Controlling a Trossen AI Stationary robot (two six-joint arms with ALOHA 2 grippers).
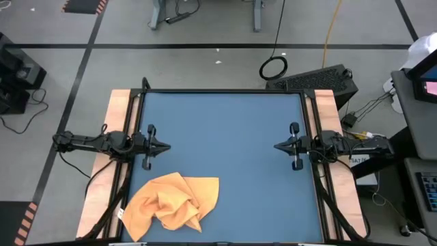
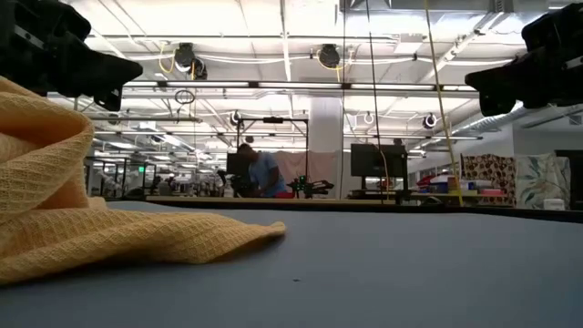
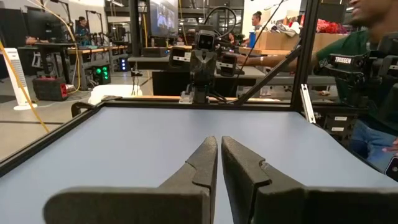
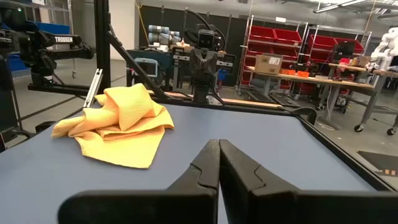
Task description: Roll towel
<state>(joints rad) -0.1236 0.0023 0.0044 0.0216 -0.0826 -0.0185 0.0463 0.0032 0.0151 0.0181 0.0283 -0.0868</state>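
1. Bench [image 1: 225,157]: a blue-topped work surface framed by dark rails, filling the centre of the high view. It is bare apart from the towel; the long stretch of smooth top offers little friction, so in my judgement cloth may slide instead of rolling when pushed.

2. Towel [image 1: 174,203]: orange-yellow waffle-weave cloth, lying crumpled in a heap at the lower left of the high view, close to the bench's near edge and left rail. It is folded over itself, not flat. Likely risk: a roll begun on this bunched heap would come out lopsided or loose; it probably needs spreading first. A second risk is its place near the edge, where a drag toward the lower frame border could pull it off the bench.

3. Left claw [image 1: 164,145]: at mid-left of the high view, above the towel in the frame and apart from it, fingers drawn together to a slim gap, holding nothing. Descending in that state would press on the cloth instead of pinching a layer.

4. Right claw [image 1: 278,145]: at mid-right of the high view, well apart from the towel, fingers fully together and empty. Its long reach across to the cloth risks crowding the left arm.

5. White tag [image 1: 120,213]: tiny, at the towel's left edge; a poor pinch point.
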